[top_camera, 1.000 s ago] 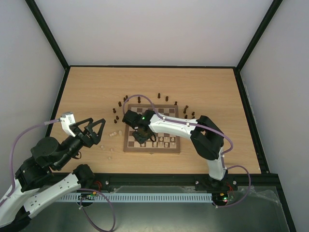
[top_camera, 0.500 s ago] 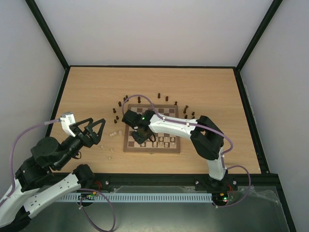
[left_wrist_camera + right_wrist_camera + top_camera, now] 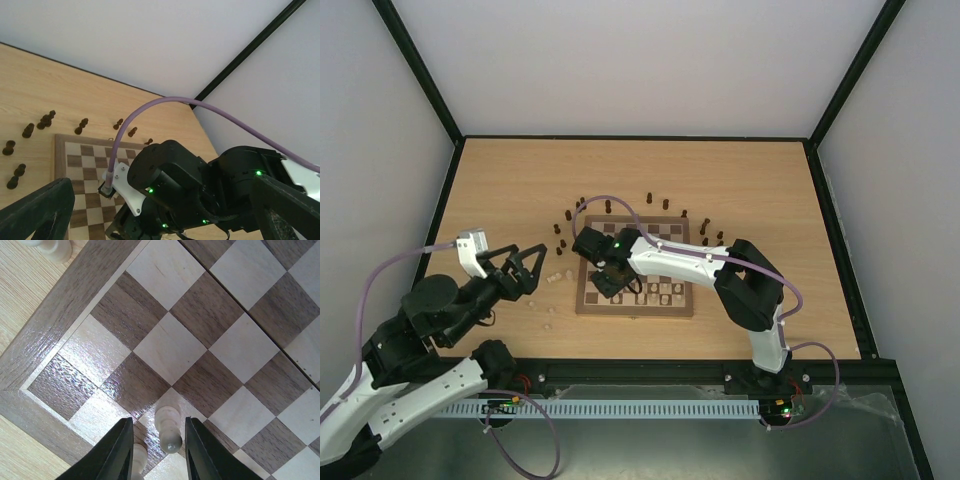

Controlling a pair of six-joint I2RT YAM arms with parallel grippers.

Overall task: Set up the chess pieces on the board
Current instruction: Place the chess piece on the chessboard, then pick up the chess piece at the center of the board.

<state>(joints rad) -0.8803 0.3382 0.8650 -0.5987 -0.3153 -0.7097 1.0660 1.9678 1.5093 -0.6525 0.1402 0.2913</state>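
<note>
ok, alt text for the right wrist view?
A small pale cream wooden pawn stands on the dark-and-cream checkered wooden chessboard between two black jaws, which stand apart on either side without touching it. The board's mid-brown border and one corner fill the left, with light wooden tabletop beyond.

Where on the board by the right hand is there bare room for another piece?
Bare: the board squares from the corner border out past the cream pawn inside the open right hand. Crowded: the near row beside that pawn, and the table beyond the far edge, ringed with dark pieces.
</note>
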